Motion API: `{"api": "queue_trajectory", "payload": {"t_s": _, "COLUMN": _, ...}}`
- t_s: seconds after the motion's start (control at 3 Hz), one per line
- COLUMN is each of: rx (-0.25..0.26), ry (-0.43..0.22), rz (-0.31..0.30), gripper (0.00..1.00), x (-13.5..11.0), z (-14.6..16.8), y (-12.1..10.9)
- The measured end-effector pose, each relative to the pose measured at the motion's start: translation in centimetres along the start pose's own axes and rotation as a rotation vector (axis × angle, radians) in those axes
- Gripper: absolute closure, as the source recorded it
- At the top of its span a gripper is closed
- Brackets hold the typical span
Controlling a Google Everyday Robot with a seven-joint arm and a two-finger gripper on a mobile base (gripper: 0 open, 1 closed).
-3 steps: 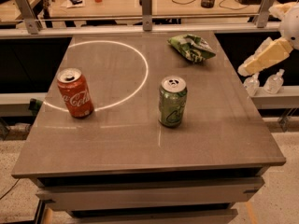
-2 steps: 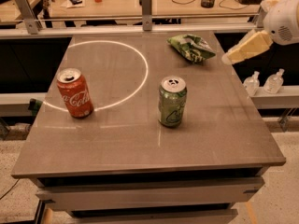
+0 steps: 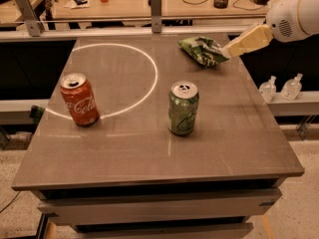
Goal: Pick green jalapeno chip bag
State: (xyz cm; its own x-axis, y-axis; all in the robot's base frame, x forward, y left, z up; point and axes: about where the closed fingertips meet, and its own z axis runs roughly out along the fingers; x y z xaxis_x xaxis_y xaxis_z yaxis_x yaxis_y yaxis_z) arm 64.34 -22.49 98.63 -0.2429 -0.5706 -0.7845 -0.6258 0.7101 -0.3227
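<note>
The green jalapeno chip bag (image 3: 201,50) lies crinkled on the far right part of the grey table (image 3: 149,153). My gripper (image 3: 230,50), cream-coloured, reaches in from the right on the white arm (image 3: 294,14). Its tip is at the bag's right edge, still well above it. The bag rests on the table top.
An upright green soda can (image 3: 183,108) stands mid-table, in front of the bag. A red cola can (image 3: 79,99) stands at the left on a white ring marked on the table. Two small clear bottles (image 3: 279,87) sit on a ledge to the right. A cluttered desk (image 3: 124,4) runs behind.
My gripper has moved left and further back across the table's right edge, from well off to the right to the chip bag's right side. The cans and the bag have not moved.
</note>
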Motion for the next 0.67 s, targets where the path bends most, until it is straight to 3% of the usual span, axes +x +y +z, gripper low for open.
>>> {"api": "queue_trajectory", "payload": {"t_s": 0.67, "rx": 0.067, "ry": 0.025, "rz": 0.036, "gripper": 0.00, "x": 3.1, "z": 3.8, "y": -1.7}}
